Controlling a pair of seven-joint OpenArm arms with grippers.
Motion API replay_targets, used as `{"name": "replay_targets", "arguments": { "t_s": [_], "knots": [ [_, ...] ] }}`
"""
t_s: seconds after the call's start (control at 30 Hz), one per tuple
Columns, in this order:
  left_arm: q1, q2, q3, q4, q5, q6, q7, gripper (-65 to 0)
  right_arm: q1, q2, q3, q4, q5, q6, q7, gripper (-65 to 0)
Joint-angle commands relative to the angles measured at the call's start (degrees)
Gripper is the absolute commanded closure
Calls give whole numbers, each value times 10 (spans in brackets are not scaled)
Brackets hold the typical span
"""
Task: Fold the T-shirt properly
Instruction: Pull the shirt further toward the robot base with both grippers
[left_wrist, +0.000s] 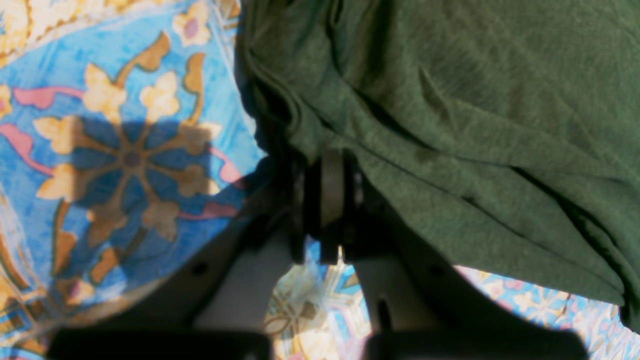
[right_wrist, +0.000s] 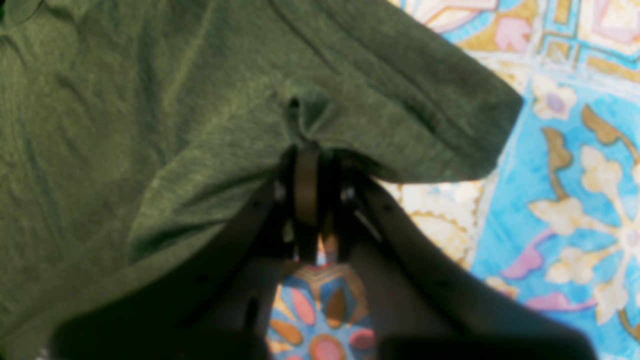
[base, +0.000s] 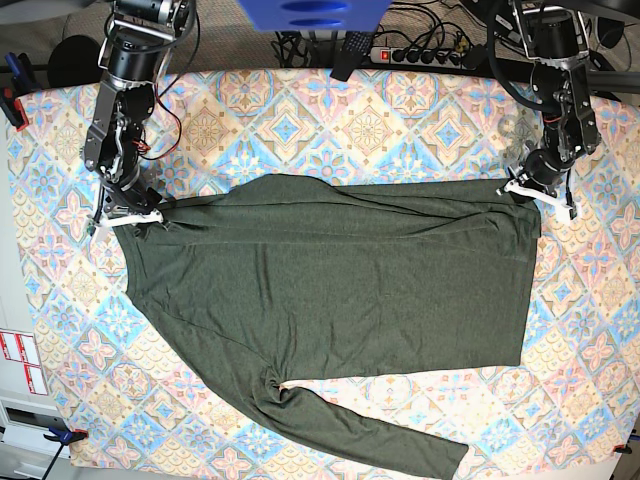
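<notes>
The T-shirt (base: 340, 280), dark olive green with long sleeves, lies spread flat across the patterned tablecloth (base: 300, 120). One sleeve (base: 380, 435) trails toward the front edge. In the base view my left gripper (base: 532, 190) is at the shirt's far right corner, and my right gripper (base: 135, 215) is at its far left corner. The left wrist view shows my left gripper (left_wrist: 325, 167) shut on a bunched edge of the T-shirt (left_wrist: 475, 125). In the right wrist view my right gripper (right_wrist: 309, 150) is shut on a puckered fold of the T-shirt (right_wrist: 150, 125).
A power strip (base: 420, 55) and cables lie behind the table's far edge, beside a blue object (base: 300, 12). A red clamp (base: 12, 105) holds the cloth at the left edge, and another clamp (base: 60, 435) sits at the front left corner.
</notes>
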Motion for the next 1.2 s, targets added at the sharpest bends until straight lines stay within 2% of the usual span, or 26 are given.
{"name": "replay_targets", "arguments": {
  "t_s": [0.0,0.13,0.33,0.53,0.83,1.17],
  "knots": [
    [3,-8,-1,5,1,-1,8,0,1,0,4,5,19,2,-21,-2],
    [11,-9,-2,8,0,-2,8,0,-22,0,42,5,89,2,-21,-2],
    [32,-20,0,9,-3,-2,8,0,-69,0,50,11,130,2,-21,-2],
    [61,-42,2,11,-4,-2,8,0,-113,0,51,74,130,2,-21,-2],
    [137,-75,2,104,-3,-2,9,0,-179,0,51,132,130,2,-21,-2],
    [214,-93,-2,155,-4,-2,9,0,-266,0,51,200,130,2,-21,-1]
  ]
}}
